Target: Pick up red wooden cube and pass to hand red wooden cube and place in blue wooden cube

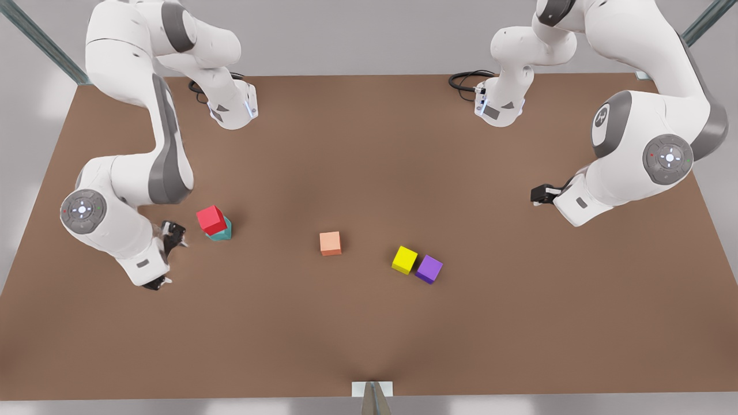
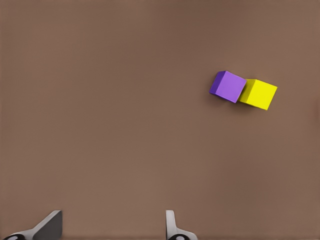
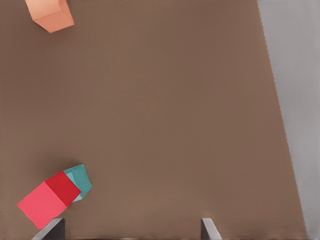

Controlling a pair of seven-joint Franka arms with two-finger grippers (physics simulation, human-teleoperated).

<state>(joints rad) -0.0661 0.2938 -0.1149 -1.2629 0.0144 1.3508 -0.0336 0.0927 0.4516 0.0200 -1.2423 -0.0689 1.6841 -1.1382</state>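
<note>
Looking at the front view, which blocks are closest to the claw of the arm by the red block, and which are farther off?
From the right end effector, at the front view's left, open:
1. red wooden cube, atop the blue wooden cube, just beside it.
2. salmon cube, mid-table.
3. yellow cube, toward the front view's right.
4. purple cube, touching the yellow one, farthest.

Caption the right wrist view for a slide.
Red wooden cube rests atop the blue wooden cube, beside the open right claw.
</note>
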